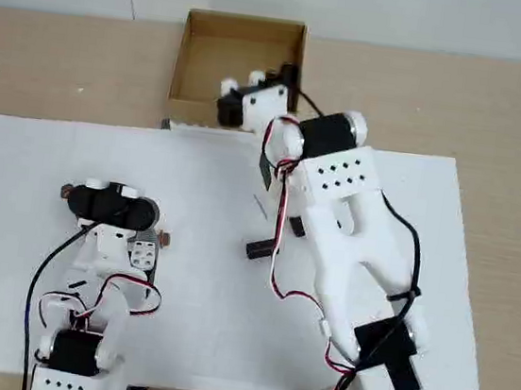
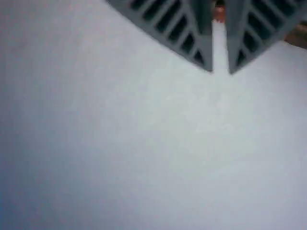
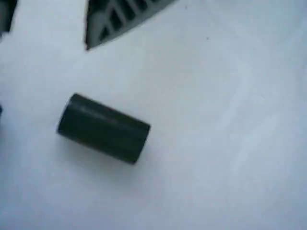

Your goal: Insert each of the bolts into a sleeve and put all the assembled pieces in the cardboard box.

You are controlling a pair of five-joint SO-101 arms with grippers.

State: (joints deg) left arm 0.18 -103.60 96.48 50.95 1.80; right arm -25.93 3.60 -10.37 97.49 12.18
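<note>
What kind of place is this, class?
Probably a robotics lab bench: a left arm and right arm at a wooden table, with a cardboard box and, on white paper, a black sleeve.

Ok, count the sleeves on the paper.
1 for sure: a black sleeve lies on the paper beside the right arm. A dark piece partly under that arm may be another.

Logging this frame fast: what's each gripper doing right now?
Left gripper: closed, holding nothing.
Right gripper: open, holding nothing; a sleeve lies on the paper near it.
</note>
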